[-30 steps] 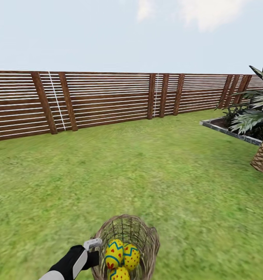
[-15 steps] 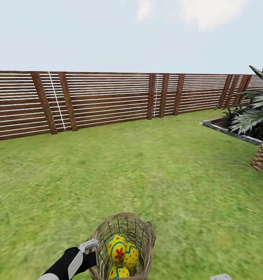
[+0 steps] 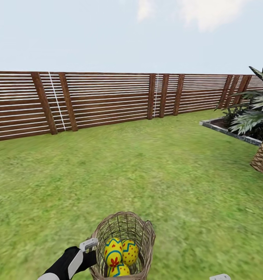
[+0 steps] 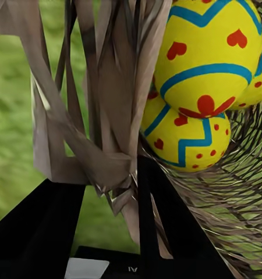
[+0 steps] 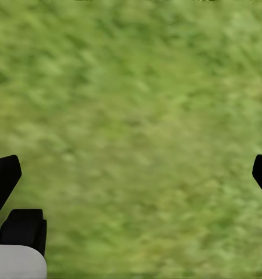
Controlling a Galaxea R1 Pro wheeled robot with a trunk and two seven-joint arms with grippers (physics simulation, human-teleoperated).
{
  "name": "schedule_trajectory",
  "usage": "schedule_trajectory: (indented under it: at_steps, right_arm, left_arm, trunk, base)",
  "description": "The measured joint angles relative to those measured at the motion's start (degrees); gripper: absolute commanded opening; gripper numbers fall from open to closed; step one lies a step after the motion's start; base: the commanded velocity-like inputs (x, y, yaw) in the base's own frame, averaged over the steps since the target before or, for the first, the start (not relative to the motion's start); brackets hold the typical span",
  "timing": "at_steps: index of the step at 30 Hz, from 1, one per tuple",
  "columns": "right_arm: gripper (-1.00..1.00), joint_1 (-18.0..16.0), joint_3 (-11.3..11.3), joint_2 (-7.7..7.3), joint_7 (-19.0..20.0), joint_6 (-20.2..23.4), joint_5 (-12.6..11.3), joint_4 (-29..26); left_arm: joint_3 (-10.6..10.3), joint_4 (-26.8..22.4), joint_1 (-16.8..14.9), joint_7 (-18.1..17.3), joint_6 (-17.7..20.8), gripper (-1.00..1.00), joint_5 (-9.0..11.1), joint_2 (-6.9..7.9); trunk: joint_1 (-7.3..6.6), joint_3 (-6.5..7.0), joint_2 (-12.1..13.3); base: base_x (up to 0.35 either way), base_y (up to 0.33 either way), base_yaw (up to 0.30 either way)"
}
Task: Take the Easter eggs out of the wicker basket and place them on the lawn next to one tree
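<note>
wicker basket [image 3: 141, 233], three easter eggs [image 3: 113, 250]

the wicker basket [image 3: 125, 233] is showing rough brown woven cane, with a see-through lattice and a thick braided rim. the easter eggs [image 3: 120, 254] are looking smooth and slightly glossy, painted yellow with red and blue marks. the lawn [image 3: 147, 171] is appearing as matt, mottled grass. the fence [image 3: 108, 97] is showing dark brown wooden slats.
</note>
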Motion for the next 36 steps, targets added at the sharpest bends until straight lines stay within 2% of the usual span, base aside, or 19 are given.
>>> schedule_trajectory:
  at_steps: [17,36]
  right_arm:
    - [1.00,0.0,0.1,-0.03,-0.2,0.2,0.1,0.6]
    - [1.00,0.5,0.2,0.18,-0.6,-0.2,0.2,1.4]
  left_arm:
    - [0.0,0.2,0.0,0.0,0.0,-1.00,0.1,0.17]
    - [0.0,0.5,0.0,0.0,0.0,-1.00,0.0,0.09]
  trunk:
    - [-3.74,3.05,6.8]
    - [-7.91,6.47,14.4]
  base:
    - [0.000,0.000,0.000]
    - [0.000,0.000,0.286]
